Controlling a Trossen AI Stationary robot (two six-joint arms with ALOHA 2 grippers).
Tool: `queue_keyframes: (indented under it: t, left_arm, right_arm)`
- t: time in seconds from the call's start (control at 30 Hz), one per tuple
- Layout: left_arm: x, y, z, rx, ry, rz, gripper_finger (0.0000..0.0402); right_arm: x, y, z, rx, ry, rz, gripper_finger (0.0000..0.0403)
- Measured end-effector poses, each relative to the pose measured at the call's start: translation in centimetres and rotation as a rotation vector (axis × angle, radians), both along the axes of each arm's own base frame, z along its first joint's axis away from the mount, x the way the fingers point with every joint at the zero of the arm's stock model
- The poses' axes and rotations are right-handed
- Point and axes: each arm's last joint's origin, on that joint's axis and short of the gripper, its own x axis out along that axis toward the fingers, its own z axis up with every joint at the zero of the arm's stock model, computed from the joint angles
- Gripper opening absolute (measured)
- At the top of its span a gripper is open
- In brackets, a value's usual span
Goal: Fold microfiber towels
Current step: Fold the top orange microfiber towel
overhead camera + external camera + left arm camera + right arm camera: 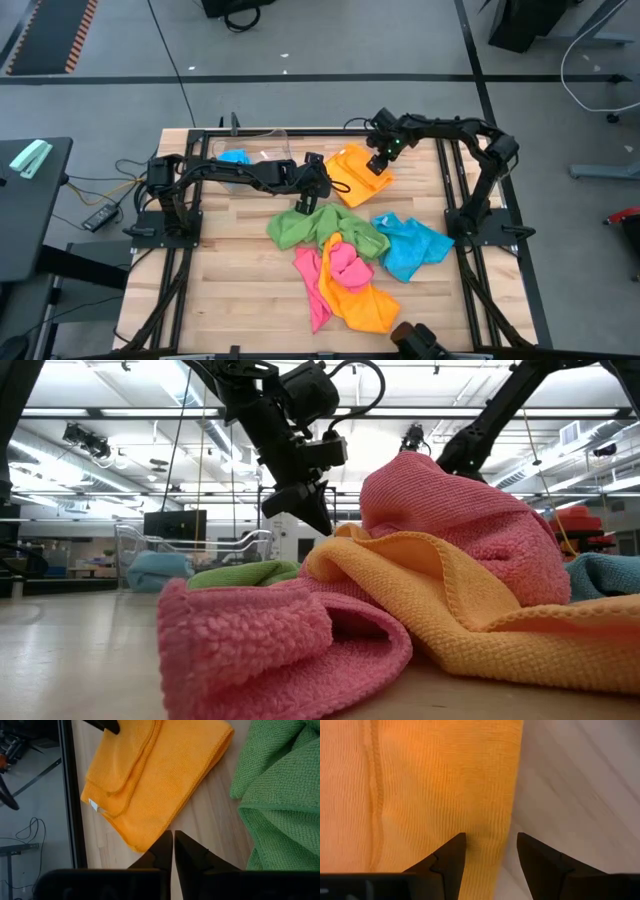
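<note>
Wood table w/ towel pile

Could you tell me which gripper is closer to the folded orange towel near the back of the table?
Right. The right gripper is open directly over the folded orange towel, at its edge. The left gripper is shut, beside the towel's near corner, next to the green towel.

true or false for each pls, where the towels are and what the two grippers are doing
1. The left gripper is shut and holds nothing. True.
2. The folded orange towel lies in the clear bin. False: it lies on the wooden table, beside the bin.
3. The right gripper is open above the folded orange towel's edge. True.
4. The green towel is neatly folded. False: it lies crumpled in the pile.
5. A blue towel sits in the clear bin. True.
</note>
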Motion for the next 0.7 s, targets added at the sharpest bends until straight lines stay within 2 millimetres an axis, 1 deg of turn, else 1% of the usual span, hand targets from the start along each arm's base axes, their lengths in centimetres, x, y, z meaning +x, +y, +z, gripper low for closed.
queue_keyframes:
  t: [0.13,0.37,0.53,0.7]
  left_arm:
    - [0.0,0.0,0.0,0.000,0.000,0.000,0.0033]
    - [0.0,0.0,0.0,-0.004,-0.003,0.005,0.0035]
    - [0.0,0.0,0.0,-0.005,-0.003,0.007,0.0029]
    - [0.0,0.0,0.0,-0.016,-0.005,0.020,0.0031]
  right_arm:
    - [0.0,-0.2,0.0,-0.001,-0.010,-0.014,0.0186]
    - [1.2,0.7,0.1,-0.021,-0.027,0.035,0.0175]
    - [1.3,0.8,0.1,-0.041,-0.018,0.032,0.0152]
    - [1.0,1.1,-0.7,-0.035,-0.015,0.016,0.0115]
